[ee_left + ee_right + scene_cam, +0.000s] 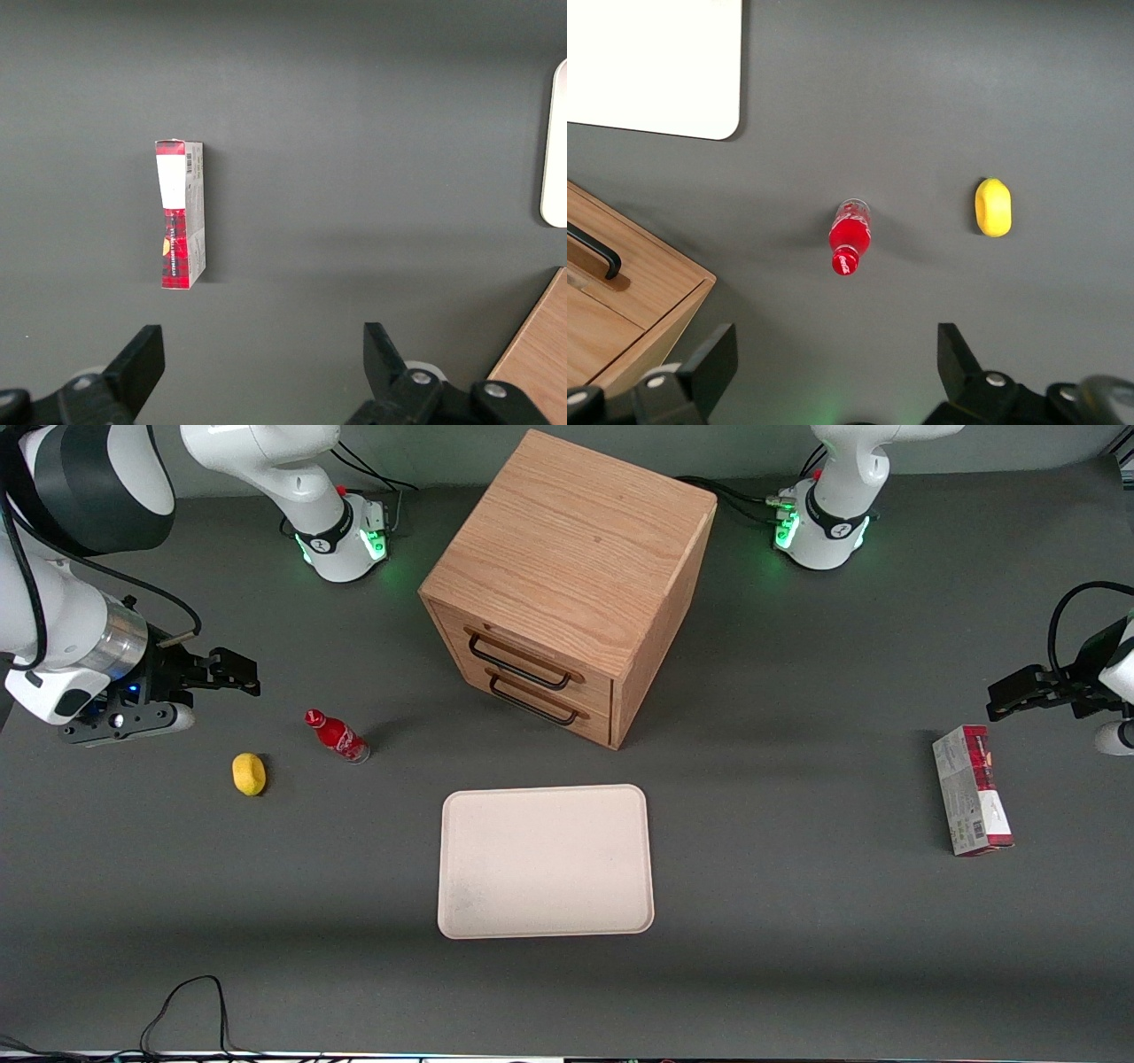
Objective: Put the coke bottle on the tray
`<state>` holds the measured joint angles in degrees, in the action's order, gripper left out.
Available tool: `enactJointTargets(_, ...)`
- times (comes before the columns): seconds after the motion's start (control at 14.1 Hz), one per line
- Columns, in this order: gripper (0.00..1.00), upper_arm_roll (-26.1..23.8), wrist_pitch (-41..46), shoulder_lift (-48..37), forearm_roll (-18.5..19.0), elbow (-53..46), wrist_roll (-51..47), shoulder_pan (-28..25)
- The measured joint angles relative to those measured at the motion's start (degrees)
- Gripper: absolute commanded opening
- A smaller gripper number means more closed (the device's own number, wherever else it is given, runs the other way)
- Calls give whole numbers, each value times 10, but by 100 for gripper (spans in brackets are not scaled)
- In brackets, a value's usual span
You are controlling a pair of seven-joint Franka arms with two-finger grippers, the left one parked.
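The coke bottle, small and red with a red cap, stands on the dark table between the yellow lump and the wooden cabinet. It also shows in the right wrist view, seen from above. The cream tray lies flat, nearer the front camera than the cabinet; its corner shows in the right wrist view. My right gripper hangs above the table toward the working arm's end, a short way from the bottle. It is open and empty, its fingers wide apart.
A yellow lemon-like lump lies beside the bottle, toward the working arm's end. A wooden two-drawer cabinet stands farther from the front camera than the tray. A red-and-white carton lies toward the parked arm's end.
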<state>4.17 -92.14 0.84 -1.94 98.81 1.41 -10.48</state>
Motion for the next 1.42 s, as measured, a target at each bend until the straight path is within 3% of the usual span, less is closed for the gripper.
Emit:
enactJointTargets(0.78,100,0,19,10,0,4,0,-2)
enactJointTargets(1.42,100,0,18,-51,0,86,0,-7)
